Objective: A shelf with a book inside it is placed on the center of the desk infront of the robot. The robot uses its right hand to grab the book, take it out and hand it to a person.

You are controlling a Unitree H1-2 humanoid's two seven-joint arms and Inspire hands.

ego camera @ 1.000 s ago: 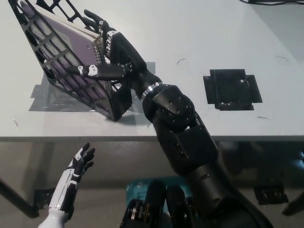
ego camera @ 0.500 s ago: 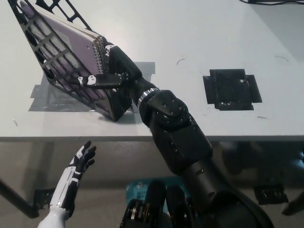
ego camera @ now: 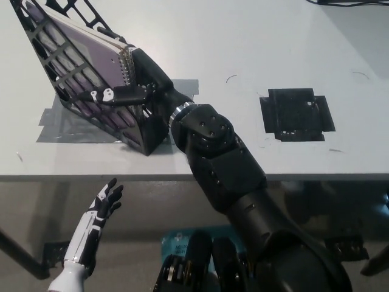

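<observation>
You are seeing the right hand (ego camera: 130, 85) around the spiral-bound purple book (ego camera: 91, 61) at its wire edge, thumb lying across the shelf's front grid. The book is sitting inside the black lattice shelf (ego camera: 79, 109), which is tilting on the grey desk (ego camera: 243, 36). Below the shelf, off the desk edge, the left hand (ego camera: 100, 210) is hanging with fingers spread.

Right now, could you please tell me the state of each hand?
Left hand: open, resting below the desk edge.
Right hand: at the book; grip cannot be told.
</observation>
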